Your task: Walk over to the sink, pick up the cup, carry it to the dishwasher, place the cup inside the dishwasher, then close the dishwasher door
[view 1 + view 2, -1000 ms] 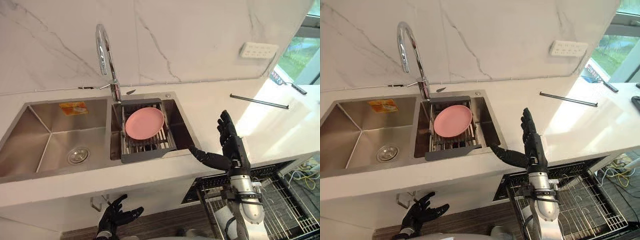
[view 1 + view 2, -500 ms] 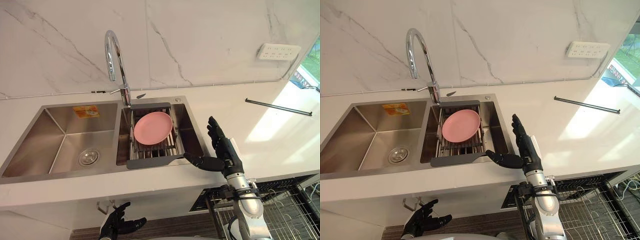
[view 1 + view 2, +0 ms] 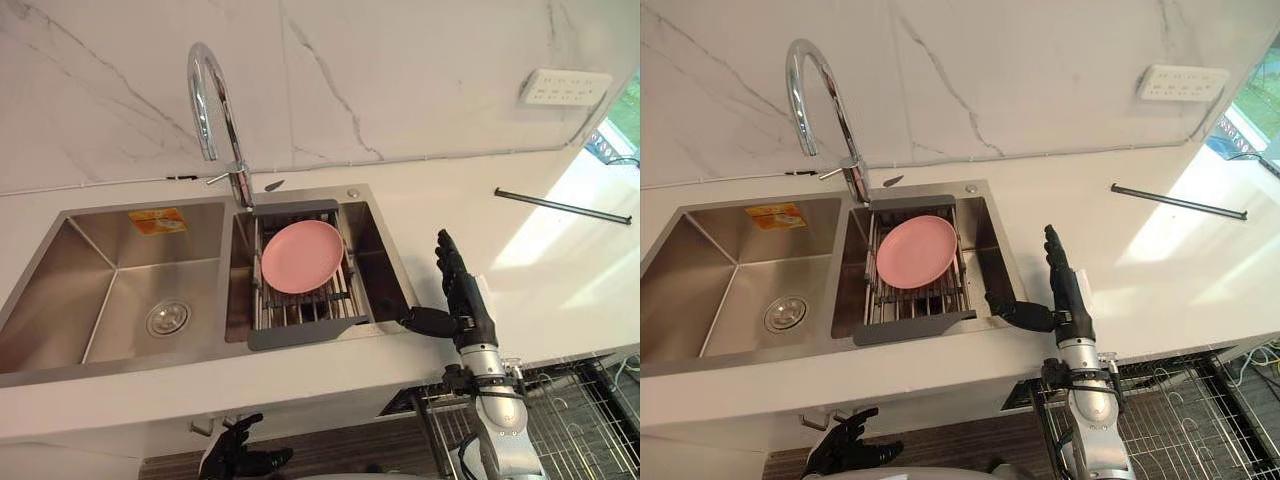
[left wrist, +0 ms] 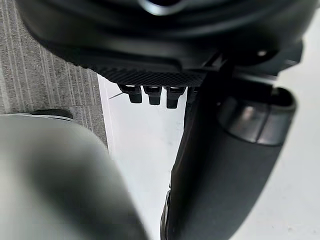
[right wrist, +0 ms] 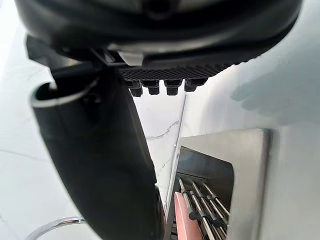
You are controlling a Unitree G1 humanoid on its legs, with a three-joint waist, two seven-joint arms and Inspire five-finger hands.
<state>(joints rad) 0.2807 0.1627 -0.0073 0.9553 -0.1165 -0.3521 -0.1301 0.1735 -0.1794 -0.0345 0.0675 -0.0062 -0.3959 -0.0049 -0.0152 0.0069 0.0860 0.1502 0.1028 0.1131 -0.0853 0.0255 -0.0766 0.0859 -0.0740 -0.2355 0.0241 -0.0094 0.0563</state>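
My right hand (image 3: 457, 296) is open, fingers straight and upright, thumb stretched toward the sink's right rim (image 3: 398, 262). It hovers over the white counter's front edge, just right of the sink. In the right wrist view its thumb (image 5: 100, 150) and fingertips (image 5: 160, 87) hold nothing. A pink plate (image 3: 302, 256) lies on a grey drying rack (image 3: 310, 325) in the right basin. My left hand (image 3: 240, 460) hangs low below the counter front, open and holding nothing, with its fingertips (image 4: 152, 94) in the left wrist view. The dishwasher's wire rack (image 3: 575, 425) stands pulled out below the counter at the lower right.
A tall chrome faucet (image 3: 212, 105) rises behind the divider between the two basins. The left basin (image 3: 110, 290) holds only a drain. A thin dark bar (image 3: 562, 206) lies on the counter at the right, and a white socket (image 3: 565, 87) is on the marble wall.
The whole picture has shifted, so the camera moved. My right hand stays open and now sits slightly farther right of the drying rack's front corner.
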